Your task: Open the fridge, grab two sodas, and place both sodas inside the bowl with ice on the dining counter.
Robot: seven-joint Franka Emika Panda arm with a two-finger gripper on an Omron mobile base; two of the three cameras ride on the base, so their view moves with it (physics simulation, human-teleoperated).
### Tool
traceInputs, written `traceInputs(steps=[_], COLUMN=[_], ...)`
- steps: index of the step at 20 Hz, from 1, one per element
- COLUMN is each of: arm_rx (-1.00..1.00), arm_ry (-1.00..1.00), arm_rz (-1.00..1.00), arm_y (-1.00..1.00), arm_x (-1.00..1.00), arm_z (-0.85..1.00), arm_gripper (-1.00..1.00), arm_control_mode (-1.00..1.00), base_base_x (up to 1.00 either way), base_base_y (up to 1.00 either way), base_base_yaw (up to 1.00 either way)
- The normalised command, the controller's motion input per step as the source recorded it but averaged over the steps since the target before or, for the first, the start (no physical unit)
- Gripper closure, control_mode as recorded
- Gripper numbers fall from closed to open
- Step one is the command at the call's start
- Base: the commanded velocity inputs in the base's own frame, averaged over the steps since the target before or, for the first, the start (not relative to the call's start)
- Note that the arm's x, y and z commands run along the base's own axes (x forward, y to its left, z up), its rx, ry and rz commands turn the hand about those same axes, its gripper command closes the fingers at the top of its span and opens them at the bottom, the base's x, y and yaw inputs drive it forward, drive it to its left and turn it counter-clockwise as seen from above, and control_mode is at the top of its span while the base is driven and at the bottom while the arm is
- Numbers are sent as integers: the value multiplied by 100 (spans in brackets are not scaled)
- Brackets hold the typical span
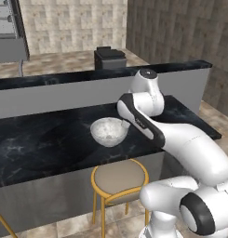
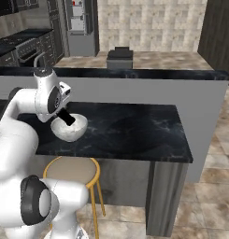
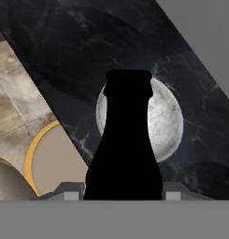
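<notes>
My gripper (image 3: 123, 193) is shut on a slim dark soda bottle (image 3: 125, 140), whose neck points at the bowl with ice (image 3: 168, 122). In the right base view the bottle (image 2: 67, 117) slants down from my hand over the far rim of the white bowl (image 2: 71, 131). The bowl (image 1: 107, 132) stands on the black marbled dining counter (image 1: 41, 144), and my forearm leaves its right edge in view. Only pale contents show inside it. The fridge (image 2: 81, 25) stands far back across the room.
A tan-seated round stool (image 1: 119, 179) with a yellow frame stands under the counter's front edge, just below the bowl. A raised black-topped ledge (image 2: 134, 73) runs behind the counter. A dark box (image 2: 119, 58) sits beyond the ledge. The counter's right end (image 2: 181, 140) is bare.
</notes>
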Motion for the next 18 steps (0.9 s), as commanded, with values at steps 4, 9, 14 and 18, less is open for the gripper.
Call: traceInputs(steps=[4,9,14,18], arm_rx=[-10,-14,-13,-8], arm_ry=[14,15,15,12], arm_rz=[5,5,6,9], arm_y=[11,15,18,14], arm_x=[34,31,32,32], arm_z=[-24,-21,-12,-16], arm_gripper=[100,100,100,100], arm_control_mode=[-100,-100,-100,-100], base_base_x=[0,0,0,0], base_base_y=[0,0,0,0], base_base_yaw=[0,0,0,0])
